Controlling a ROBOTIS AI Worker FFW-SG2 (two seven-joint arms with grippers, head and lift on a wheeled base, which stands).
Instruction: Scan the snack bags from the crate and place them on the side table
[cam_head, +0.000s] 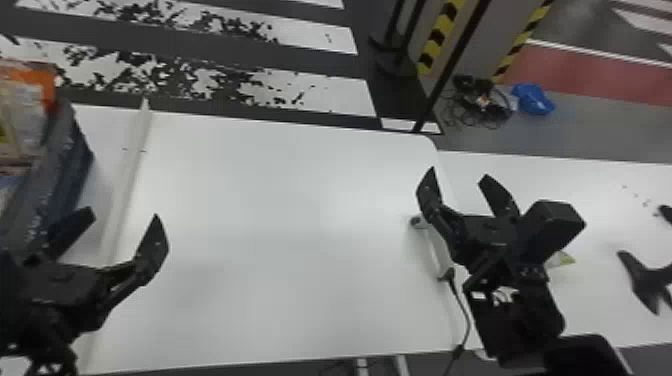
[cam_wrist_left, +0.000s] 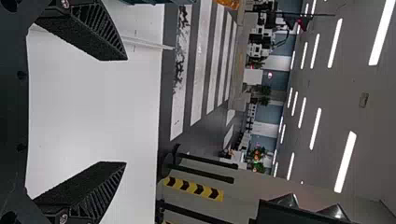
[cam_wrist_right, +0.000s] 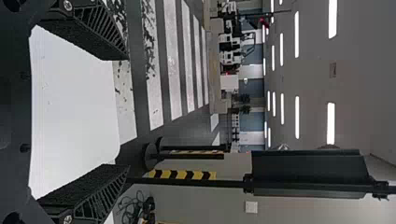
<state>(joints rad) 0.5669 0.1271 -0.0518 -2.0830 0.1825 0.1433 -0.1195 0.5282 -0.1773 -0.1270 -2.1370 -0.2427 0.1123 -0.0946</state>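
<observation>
Reaching for the snack bags (cam_head: 24, 117) standing in the crate (cam_head: 62, 167) at my far left, I'd lift the left gripper (cam_head: 124, 218), spread and empty, clear of the rim, then pinch one bag squarely from above; my right gripper (cam_head: 458, 176) hangs empty, fingers apart.

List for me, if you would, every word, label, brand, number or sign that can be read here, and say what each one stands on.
No word, brand or number can be read.
Side of the crate: pale marks like lettering, too blurred to read.
Orange and pale snack bag in it: print too blurred to read.
Yellow strip by the dark posts: black chevrons, no words to be made out.
</observation>
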